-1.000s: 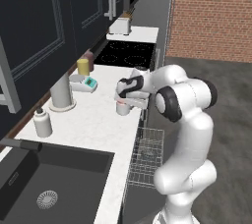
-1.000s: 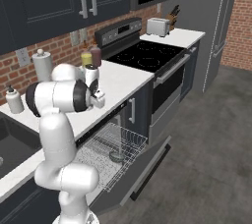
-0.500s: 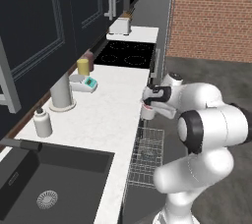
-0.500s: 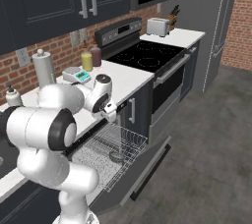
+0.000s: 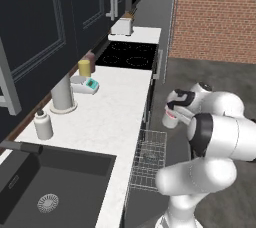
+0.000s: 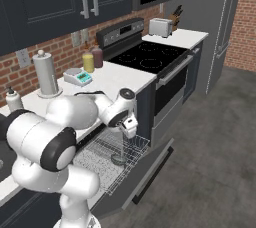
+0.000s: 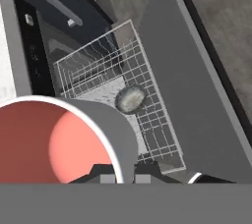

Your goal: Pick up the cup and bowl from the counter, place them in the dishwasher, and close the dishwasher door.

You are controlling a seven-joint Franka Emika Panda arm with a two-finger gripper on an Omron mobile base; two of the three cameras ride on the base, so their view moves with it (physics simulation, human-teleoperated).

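Below the gripper (image 7: 122, 176) waits the dishwasher's pulled-out rack (image 7: 147, 120), with the bowl (image 7: 131, 98) already inside. Its fingers clamp the cup (image 7: 59, 142), held high probably to clear the wires.

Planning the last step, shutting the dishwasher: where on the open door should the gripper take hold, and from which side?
The dishwasher door stands partly open, slanting up from its hinge, with no handle visible on its upper face. Its free outer edge, farthest from the hinge, looks best: come from the floor side, hook under that edge and lift. The gripper holds the cup now.
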